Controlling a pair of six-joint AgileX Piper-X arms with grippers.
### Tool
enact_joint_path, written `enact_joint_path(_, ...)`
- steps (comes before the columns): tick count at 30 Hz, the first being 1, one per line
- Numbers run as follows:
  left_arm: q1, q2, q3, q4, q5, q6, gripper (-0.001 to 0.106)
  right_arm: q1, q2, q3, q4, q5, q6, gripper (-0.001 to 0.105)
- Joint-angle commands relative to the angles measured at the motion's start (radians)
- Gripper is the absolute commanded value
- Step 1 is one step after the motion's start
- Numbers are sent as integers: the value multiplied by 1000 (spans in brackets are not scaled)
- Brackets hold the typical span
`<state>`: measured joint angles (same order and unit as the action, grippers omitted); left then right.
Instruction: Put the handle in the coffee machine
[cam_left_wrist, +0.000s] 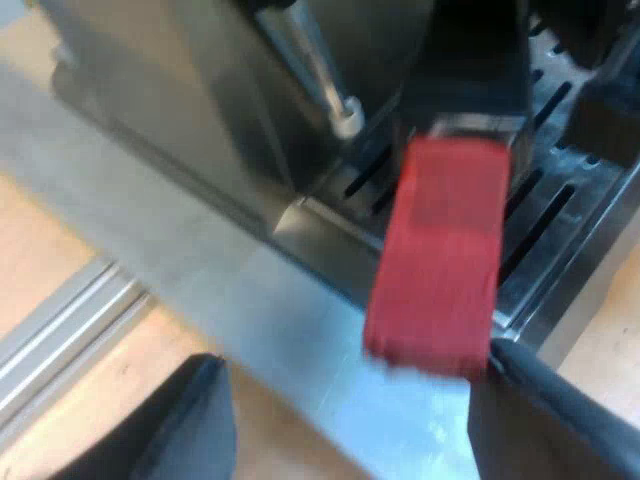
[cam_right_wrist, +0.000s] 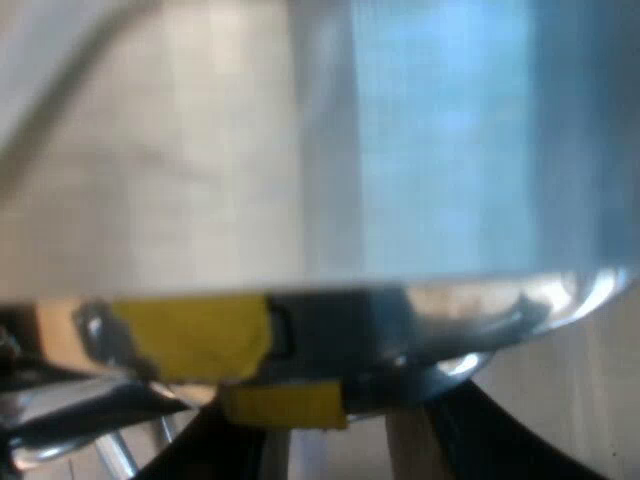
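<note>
The holder's dark handle (cam_left_wrist: 470, 70) reaches out from the espresso machine's front (cam_left_wrist: 200, 90), over the slotted drip tray (cam_left_wrist: 560, 230). Its red end (cam_left_wrist: 438, 255) is close to my left gripper (cam_left_wrist: 350, 385). That gripper is open, its fingers (cam_left_wrist: 195, 425) spread wide, and the red end hangs just above one of them without being clamped. My right gripper (cam_right_wrist: 350, 440) sits right against a shiny metal body (cam_right_wrist: 420, 150) with a curved lower rim; its two fingers (cam_right_wrist: 225, 445) stand apart under the rim.
A steam wand (cam_left_wrist: 320, 75) slants down beside the handle. The machine rests on a grey mat (cam_left_wrist: 260, 310) over a wooden table with a metal rail (cam_left_wrist: 60, 330). Two yellow tape patches (cam_right_wrist: 195, 335) are stuck along the metal rim.
</note>
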<state>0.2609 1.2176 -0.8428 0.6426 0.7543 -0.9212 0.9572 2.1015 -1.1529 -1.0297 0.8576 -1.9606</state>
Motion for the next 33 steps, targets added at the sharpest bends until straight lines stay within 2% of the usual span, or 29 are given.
enact_joint_path(1, 52, -14, -11, 19, 17, 6, 54, -9, -54, -44, -119, -31, -14, 26)
enact_joint_path(8, 170, -24, -11, 43, 102, 6, 54, -9, -54, -44, -119, -31, -14, 26)
enact_joint_path(12, 194, -51, -11, 22, 150, 6, 53, -9, -54, -44, -119, -31, -14, 26)
enact_joint_path(15, 178, -66, -33, 7, 162, 6, 40, -9, -54, -44, -119, -31, -14, 26)
enact_joint_path(17, 154, -66, -64, 10, 148, 6, 15, -9, -54, -44, -119, -31, -14, 26)
enact_joint_path(18, 150, -66, -70, 10, 148, 6, 10, -9, -54, -44, -119, -31, -14, 26)
enact_joint_path(19, 139, -66, -82, 4, 148, 6, -1, -9, -54, -44, -119, -31, -14, 26)
enact_joint_path(21, 121, -66, -87, -21, 131, 0, 1, -9, -54, -44, -119, -31, -14, 26)
enact_joint_path(24, 81, -59, -87, -53, 30, -31, 1, -9, -54, -44, -119, -31, -14, 26)
enact_joint_path(26, 46, -39, -94, -48, -4, -30, 1, -9, -54, -44, -119, -31, -14, 26)
enact_joint_path(33, -41, 12, -105, -50, -77, -30, 1, -9, -54, -44, -119, -31, -14, 26)
